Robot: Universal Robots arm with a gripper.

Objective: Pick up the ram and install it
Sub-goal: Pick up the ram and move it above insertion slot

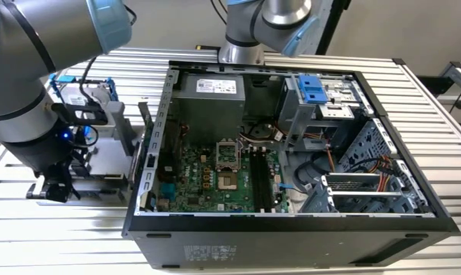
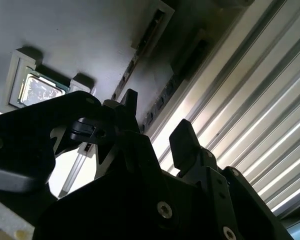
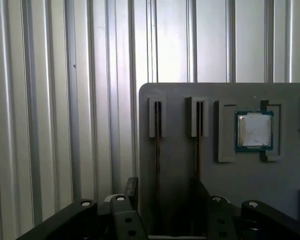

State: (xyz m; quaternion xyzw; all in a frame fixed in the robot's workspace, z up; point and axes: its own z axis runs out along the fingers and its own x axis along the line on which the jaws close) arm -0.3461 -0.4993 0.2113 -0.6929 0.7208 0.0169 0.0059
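While pincer (image 3: 164,184) hangs apart, two ram sticks (image 3: 157,165) in one tray (image 3: 177,150), one processor (image 3: 254,130).

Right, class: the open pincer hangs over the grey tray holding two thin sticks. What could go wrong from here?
1. The open black pincer seems to straddle one thin ram stick standing edge-on in the grey slotted tray; closing off-centre could tilt or jam it.
2. The second stick, in the neighbouring slot, lies near one finger, which might knock it.
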